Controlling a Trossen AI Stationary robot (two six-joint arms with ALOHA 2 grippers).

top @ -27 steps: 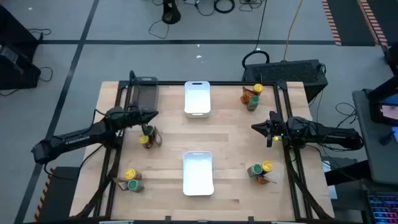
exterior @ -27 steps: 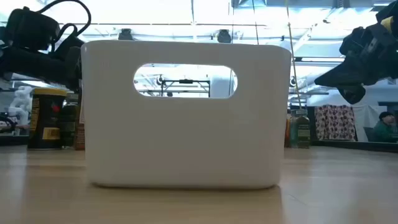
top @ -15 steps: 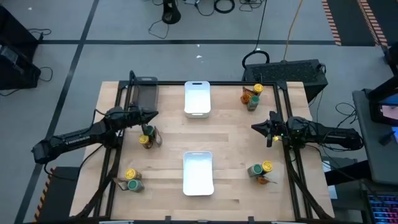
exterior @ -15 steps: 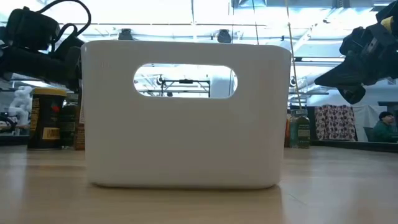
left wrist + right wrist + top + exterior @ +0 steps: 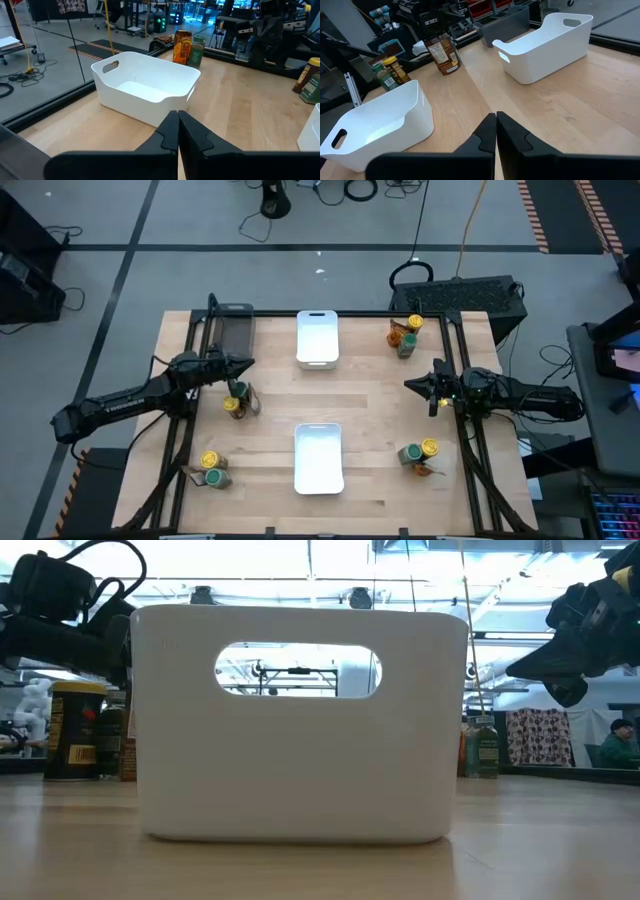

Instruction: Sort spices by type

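Four small clusters of spices stand on the table in the high view: mid-left [image 5: 238,402], near-left [image 5: 212,470], far-right [image 5: 405,335] and near-right [image 5: 420,455]. Each mixes a yellow-lidded jar, a green-lidded jar and a brown-orange packet. My left gripper [image 5: 247,363] hovers shut just beyond the mid-left cluster. My right gripper [image 5: 409,385] hovers shut between the two right clusters. The left wrist view shows my left gripper [image 5: 177,120] shut, with a packet [image 5: 182,46] and a green-lidded jar [image 5: 196,50] beyond a bin. In the right wrist view my right gripper [image 5: 496,122] is shut, facing a packet [image 5: 442,55] and jars [image 5: 392,70].
Two white bins sit on the table's midline, one far [image 5: 318,338] and one near [image 5: 319,457]. A dark grey tray [image 5: 232,330] lies at the far-left corner. The near bin [image 5: 300,725] fills the low view. Bare wood lies between the bins and the clusters.
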